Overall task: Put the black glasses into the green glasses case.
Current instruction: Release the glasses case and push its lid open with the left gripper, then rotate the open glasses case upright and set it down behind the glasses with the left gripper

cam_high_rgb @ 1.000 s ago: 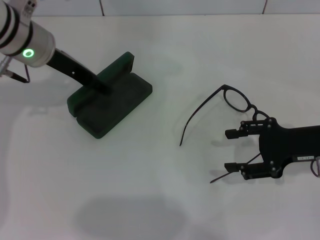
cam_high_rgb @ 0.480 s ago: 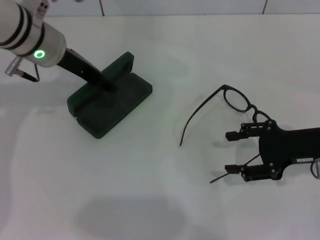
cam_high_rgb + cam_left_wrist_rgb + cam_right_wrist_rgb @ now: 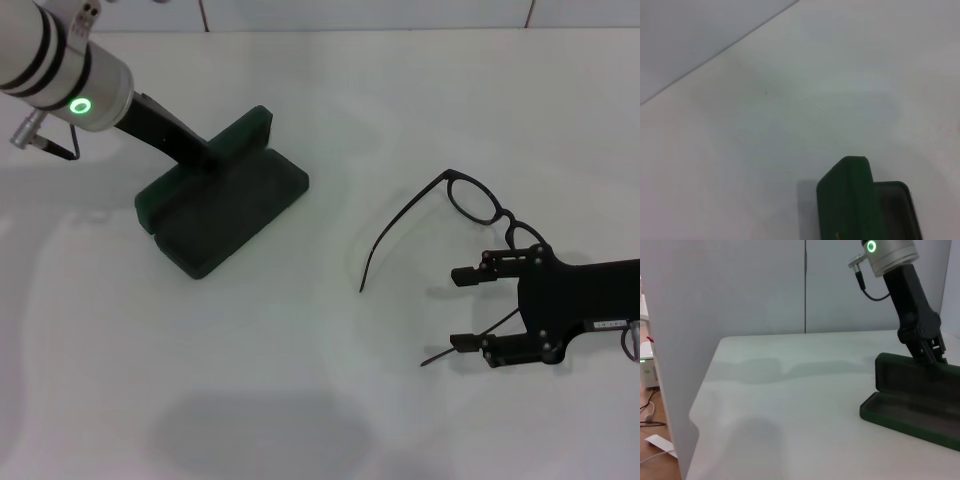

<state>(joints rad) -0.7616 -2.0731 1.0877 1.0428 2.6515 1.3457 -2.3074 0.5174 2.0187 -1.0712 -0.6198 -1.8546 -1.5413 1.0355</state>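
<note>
The green glasses case lies open at the left of the white table, its lid standing upright. My left gripper reaches down from the upper left and touches the lid's inner side near its top edge. The right wrist view shows the left gripper at the rim of the case. The left wrist view shows only a corner of the case. The black glasses lie unfolded at the right. My right gripper hovers open over their near lens and near temple arm.
The table's back edge meets a wall at the top of the head view. In the right wrist view the table's side edge meets a grey panel, with the floor beyond it, where cables lie.
My left arm has shifted slightly right, and the case has slid a little to the right. The right gripper has drifted a little down, still open.
</note>
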